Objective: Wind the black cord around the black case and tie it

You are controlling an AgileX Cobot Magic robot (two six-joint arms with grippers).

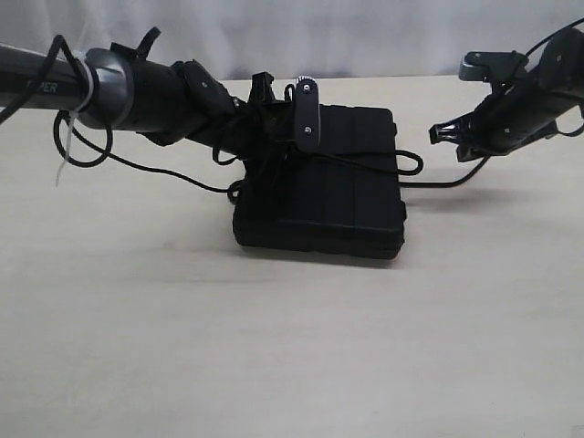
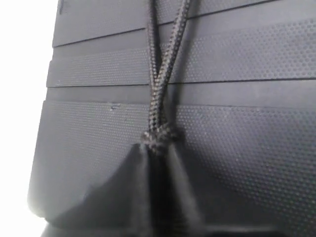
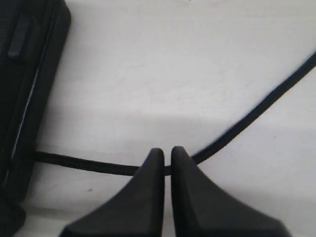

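The black case (image 1: 319, 196) lies flat in the middle of the table, its ridged lid facing up. In the left wrist view my left gripper (image 2: 159, 148) is shut on the black cord (image 2: 160, 136) at a small knot, and two strands run from there across the lid (image 2: 247, 148). In the exterior view that gripper (image 1: 271, 146) sits over the case's left part. My right gripper (image 1: 440, 135) hovers to the right of the case, shut and empty. Below its fingertips (image 3: 157, 159) the cord (image 3: 89, 165) lies on the table, running from the case's side (image 3: 29, 89).
A loop of the cord (image 1: 411, 164) juts out above the table at the case's right edge. A thin black line (image 1: 173, 175) trails on the table left of the case. Glossy cables with a white zip tie (image 1: 68, 137) hang on the left arm. A pale curtain closes the back.
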